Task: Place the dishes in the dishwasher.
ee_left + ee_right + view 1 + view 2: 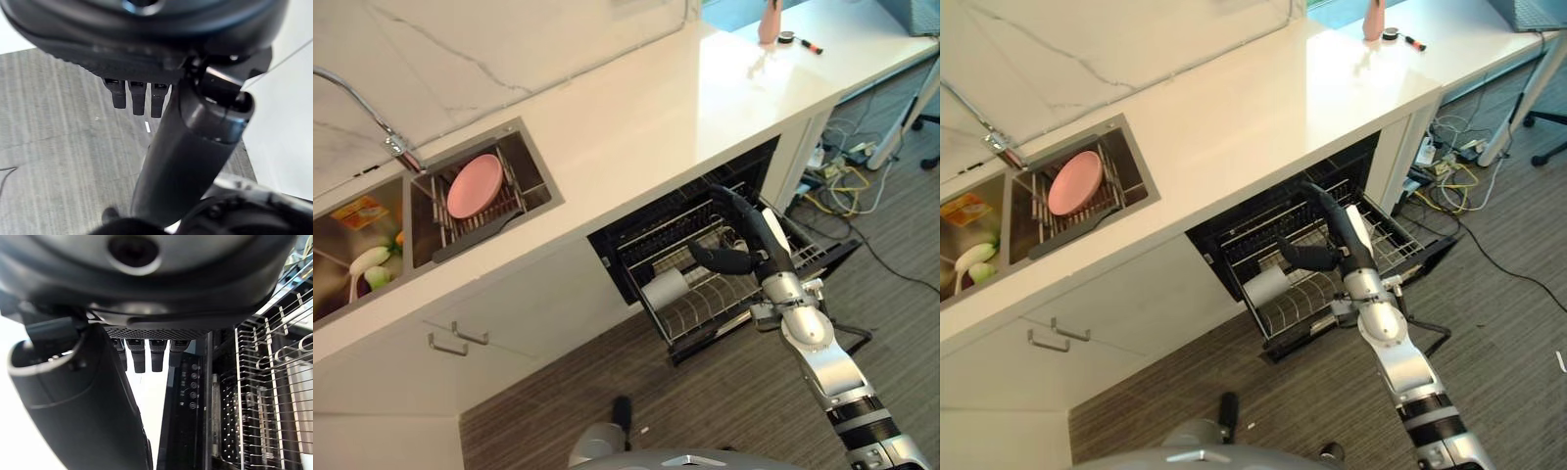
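A white countertop (pixel 636 108) ran across the kitchen, with a chrome tap (pixel 372 122) curving over its sink. A pink bottle (pixel 770 22) stood at the counter's far end beside a small red-and-black item (pixel 811 45). Two drawer handles (pixel 455 339) showed below. Cables (pixel 847 176) lay tangled on the striped floor (pixel 724 401).

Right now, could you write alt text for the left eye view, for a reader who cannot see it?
The robot's right hand, fingers straight and holding nothing, reaches over the pulled-out dishwasher rack, which holds a white cup. A pink plate stands in the sink's drying rack on the white counter.
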{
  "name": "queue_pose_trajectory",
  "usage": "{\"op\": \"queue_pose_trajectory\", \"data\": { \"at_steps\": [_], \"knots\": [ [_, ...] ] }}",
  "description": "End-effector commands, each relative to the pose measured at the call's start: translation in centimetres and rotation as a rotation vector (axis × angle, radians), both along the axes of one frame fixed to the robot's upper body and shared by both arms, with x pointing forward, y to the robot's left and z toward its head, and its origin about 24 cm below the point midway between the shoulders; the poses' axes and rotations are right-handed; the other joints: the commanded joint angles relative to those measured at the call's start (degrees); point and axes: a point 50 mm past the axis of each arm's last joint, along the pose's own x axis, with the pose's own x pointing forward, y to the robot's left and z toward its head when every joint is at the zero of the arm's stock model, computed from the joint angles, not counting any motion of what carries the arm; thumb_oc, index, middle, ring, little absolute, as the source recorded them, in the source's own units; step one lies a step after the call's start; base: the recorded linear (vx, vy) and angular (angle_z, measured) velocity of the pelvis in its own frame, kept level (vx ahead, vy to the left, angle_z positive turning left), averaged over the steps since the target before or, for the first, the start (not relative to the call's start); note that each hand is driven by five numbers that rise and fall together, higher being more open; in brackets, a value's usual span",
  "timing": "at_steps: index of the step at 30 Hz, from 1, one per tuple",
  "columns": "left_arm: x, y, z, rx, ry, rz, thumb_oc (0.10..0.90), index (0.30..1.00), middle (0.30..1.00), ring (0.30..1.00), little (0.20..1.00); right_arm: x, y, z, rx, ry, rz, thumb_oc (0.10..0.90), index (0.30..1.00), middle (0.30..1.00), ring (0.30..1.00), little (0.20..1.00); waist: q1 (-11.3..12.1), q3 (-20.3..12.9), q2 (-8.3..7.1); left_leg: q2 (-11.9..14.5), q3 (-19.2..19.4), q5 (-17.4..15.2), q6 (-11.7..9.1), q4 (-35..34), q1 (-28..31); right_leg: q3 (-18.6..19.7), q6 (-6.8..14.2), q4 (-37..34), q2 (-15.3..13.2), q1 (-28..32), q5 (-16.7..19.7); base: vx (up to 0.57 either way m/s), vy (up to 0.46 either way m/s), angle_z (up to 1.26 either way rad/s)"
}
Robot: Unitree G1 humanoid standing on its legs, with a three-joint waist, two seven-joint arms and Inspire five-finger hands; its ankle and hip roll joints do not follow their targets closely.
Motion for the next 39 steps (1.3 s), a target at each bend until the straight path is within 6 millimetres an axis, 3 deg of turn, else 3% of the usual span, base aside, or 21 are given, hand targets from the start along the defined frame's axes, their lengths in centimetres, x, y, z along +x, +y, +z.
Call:
{"op": "queue_pose_trajectory", "data": {
  "at_steps": [1, 5, 6, 7, 8, 9, 11, 12, 13, 14, 15, 16, 17, 18, 21, 22, 24, 26, 29, 32, 39],
  "knots": [
    [2.2, 1.9, 0.4, 0.074, -0.060, -0.066, 0.800, 0.900, 0.900, 0.900, 0.900, 0.5, 1.0, 6.6, -0.004, -0.330, 0.050, 0.800, 0.900, 0.900, 0.900, 0.900, -2.52, -2.33, -0.14, 7.89, 4.23, 2.44, -0.58, -1.35, 7.83, 3.90, 4.75, 0.51, -4.90, -2.10, 0.80, -0.07, 0.347, 0.63],
    [3.7, 2.0, 0.6, 0.102, -0.094, -0.182, 0.800, 0.900, 0.900, 0.900, 0.900, -0.1, -1.1, 6.2, -0.041, -0.316, -0.046, 0.800, 0.900, 0.900, 0.900, 0.900, -4.37, -3.59, 0.83, 10.12, 4.43, 1.67, -1.79, -0.51, 10.23, 2.71, 7.08, 3.23, -10.34, -3.01, 3.69, -0.07, 0.536, 0.46],
    [4.5, 1.5, 0.6, 0.095, -0.116, -0.230, 0.800, 0.900, 0.900, 0.900, 0.900, -0.5, -2.1, 6.3, -0.060, -0.324, -0.094, 0.800, 0.900, 0.900, 0.900, 0.900, -4.91, -3.74, 0.99, 8.76, 2.81, -2.13, -1.13, 0.56, 9.62, 2.48, 8.29, 3.75, -12.77, -2.48, 5.15, -0.03, 0.459, 0.81],
    [4.6, 1.4, 0.6, 0.095, -0.115, -0.234, 0.800, 0.900, 0.900, 0.900, 0.900, -0.6, -2.2, 6.3, -0.062, -0.324, -0.098, 0.800, 0.900, 0.900, 0.900, 0.900, -4.94, -3.74, 0.85, 8.41, 2.52, -2.64, -0.86, 1.13, 9.31, 2.25, 8.61, 3.80, -13.21, -2.31, 5.35, -0.01, 0.621, 0.93],
    [5.5, 1.5, 0.8, 0.113, -0.133, -0.277, 0.800, 0.900, 0.900, 0.900, 0.900, -0.8, -3.0, 6.0, -0.060, -0.312, -0.152, 0.800, 0.900, 0.900, 0.900, 0.900, -4.96, -3.84, -0.06, 5.12, 1.26, -9.82, 0.96, 3.02, 8.39, 2.37, 9.43, 5.93, -17.47, -2.09, 8.24, 0.01, 0.609, 1.03],
    [6.3, 1.7, 1.0, 0.135, -0.156, -0.314, 0.800, 0.900, 0.900, 0.900, 0.900, -1.1, -3.5, 6.2, -0.056, -0.332, -0.188, 0.800, 0.900, 0.900, 0.900, 0.900, -4.69, -3.52, -0.88, 2.52, 0.29, -12.15, 2.68, 4.20, 7.80, 2.94, 9.27, 8.98, -19.82, -2.18, 9.75, 0.01, 0.756, 0.91],
    [7.9, 2.3, 1.4, 0.173, -0.193, -0.356, 0.800, 0.900, 0.900, 0.900, 0.900, -1.2, -3.7, 6.5, -0.018, -0.361, -0.229, 0.800, 0.900, 0.900, 0.900, 0.900, -5.33, -1.92, -1.92, -1.16, -1.38, -13.22, 5.94, 4.37, 7.72, 8.69, 8.20, 18.56, -21.60, -6.63, 11.43, 0.00, 0.468, 0.88],
    [8.0, 2.4, 1.5, 0.173, -0.194, -0.356, 0.800, 0.900, 0.900, 0.900, 0.900, -1.2, -3.7, 6.5, -0.017, -0.363, -0.230, 0.800, 0.900, 0.900, 0.900, 0.900, -5.18, -1.96, -2.13, -1.37, -1.23, -13.13, 6.03, 4.32, 7.62, 8.99, 8.19, 18.86, -21.87, -7.07, 11.35, 0.05, 0.596, 0.97],
    [7.2, 2.2, 1.2, 0.169, -0.155, -0.346, 0.800, 0.900, 0.900, 0.900, 0.900, -1.5, -3.5, 7.2, 0.022, -0.408, -0.233, 0.800, 0.900, 0.900, 0.900, 0.900, -6.25, -1.60, -2.26, -4.15, -2.08, -11.97, 8.72, 1.58, 9.62, 15.25, 6.11, 23.87, -14.63, -12.67, 6.92, -0.01, 0.400, 0.55],
    [7.3, 2.1, 1.2, 0.168, -0.156, -0.347, 0.800, 0.900, 0.900, 0.900, 0.900, -1.5, -3.5, 7.2, 0.021, -0.410, -0.233, 0.800, 0.900, 0.900, 0.900, 0.900, -6.07, -1.41, -2.45, -4.36, -1.43, -11.01, 8.92, 1.54, 9.25, 14.54, 5.10, 23.50, -14.93, -12.94, 7.62, 0.08, 0.478, 0.16],
    [6.7, 2.0, 1.0, 0.160, -0.132, -0.328, 0.800, 0.900, 0.900, 0.900, 0.900, -1.5, -3.5, 7.5, 0.028, -0.428, -0.238, 0.800, 0.900, 0.900, 0.900, 0.900, -5.96, -1.81, -2.23, -4.79, -1.45, -11.81, 9.15, 0.01, 10.80, 13.76, 6.15, 23.05, -12.56, -12.77, 5.54, 0.02, 0.078, -0.13],
    [6.7, 2.0, 1.0, 0.160, -0.132, -0.328, 0.800, 0.900, 0.900, 0.900, 0.900, -1.5, -3.5, 7.5, 0.028, -0.428, -0.238, 0.800, 0.900, 0.900, 0.900, 0.900, -5.96, -1.81, -2.23, -4.79, -1.45, -11.81, 9.15, 0.01, 10.80, 13.76, 6.15, 23.05, -12.56, -12.77, 5.54, 0.10, 0.156, -0.20],
    [6.2, 1.9, 0.9, 0.148, -0.114, -0.315, 0.800, 0.900, 0.900, 0.900, 0.900, -1.5, -3.4, 7.7, 0.030, -0.437, -0.231, 0.800, 0.900, 0.900, 0.900, 0.900, -5.98, -1.99, -2.32, -5.43, -1.17, -11.73, 9.73, -1.15, 11.52, 12.55, 5.71, 22.82, -10.79, -13.31, 4.46, 0.10, 0.174, -0.13],
    [5.9, 1.4, 0.7, 0.126, -0.095, -0.294, 0.800, 0.900, 0.900, 0.900, 0.900, -1.3, -2.9, 8.0, 0.048, -0.440, -0.193, 0.800, 0.900, 0.900, 0.900, 0.900, -6.51, -1.82, -2.70, -6.29, -1.40, -11.54, 10.21, -2.50, 13.05, 12.80, 4.70, 21.50, -6.00, -15.63, 2.59, 0.16, 0.196, -0.15],
    [5.9, 1.0, 0.5, 0.113, -0.077, -0.308, 0.800, 0.900, 0.900, 0.900, 0.900, -1.5, -2.1, 8.3, 0.068, -0.450, -0.138, 0.800, 0.900, 0.900, 0.900, 0.900, -7.59, -1.26, -4.22, -7.70, -1.80, -11.88, 10.53, -2.30, 13.98, 16.26, 4.06, 17.19, -1.69, -18.48, 3.52, 0.12, 0.050, -0.02],
    [6.1, 0.9, 0.6, 0.116, -0.078, -0.342, 0.800, 0.900, 0.900, 0.900, 0.900, -1.6, -1.7, 8.0, 0.069, -0.438, -0.115, 0.800, 0.900, 0.900, 0.900, 0.900, -8.46, -1.25, -4.66, -7.84, -2.35, -12.77, 10.46, -1.87, 14.42, 20.32, 4.25, 16.35, 0.09, -19.19, 3.07, 0.06, -0.007, 0.30],
    [6.4, 0.8, 0.6, 0.115, -0.087, -0.353, 0.800, 0.900, 0.900, 0.900, 0.900, -1.8, -1.6, 8.2, 0.082, -0.442, -0.102, 0.800, 0.900, 0.900, 0.900, 0.900, -8.70, -1.21, -5.23, -8.19, -3.00, -13.07, 10.49, -1.00, 13.93, 22.47, 4.62, 14.91, 0.26, -18.49, 3.48, 0.12, -0.053, 0.62],
    [6.1, 0.8, 0.6, 0.124, -0.084, -0.396, 0.800, 0.900, 0.900, 0.900, 0.900, -2.5, -1.1, 8.3, 0.078, -0.449, -0.065, 0.800, 0.900, 0.900, 0.900, 0.900, -8.77, -1.81, -5.69, -8.48, -3.62, -13.96, 10.34, 0.19, 13.78, 23.90, 3.51, 11.92, 1.21, -15.40, 3.03, 0.17, -0.085, 0.72],
    [5.3, 0.9, 0.5, 0.120, -0.062, -0.395, 0.800, 0.900, 0.900, 0.900, 0.900, -3.0, 0.2, 7.4, 0.114, -0.388, 0.050, 0.800, 0.900, 0.900, 0.900, 0.900, -8.27, -3.98, -5.01, -7.28, -2.84, -13.79, 9.31, 0.53, 15.18, 22.46, 2.87, 8.55, 2.31, -11.59, 2.69, 0.19, -0.073, 0.03],
    [5.9, 1.0, 0.6, 0.123, -0.082, -0.415, 0.800, 0.900, 0.900, 0.900, 0.900, -2.9, 0.7, 6.9, 0.096, -0.344, 0.114, 0.800, 0.900, 0.900, 0.900, 0.900, -8.07, -4.69, -4.77, -6.30, -3.13, -12.83, 8.41, -0.18, 15.91, 21.40, 2.60, 7.17, 2.93, -9.91, 2.18, 0.17, -0.077, -0.20],
    [6.8, 0.9, 0.7, 0.114, -0.110, -0.405, 0.800, 0.900, 0.900, 0.900, 0.900, -2.3, -0.1, 6.1, 0.050, -0.280, 0.130, 0.800, 0.900, 0.900, 0.900, 0.900, -7.73, -5.23, -4.87, -4.26, -3.89, -9.57, 4.97, 2.51, 14.93, 19.36, 1.23, 3.20, 4.44, -6.37, 1.16, 0.09, -0.071, 0.14]
  ]
}}
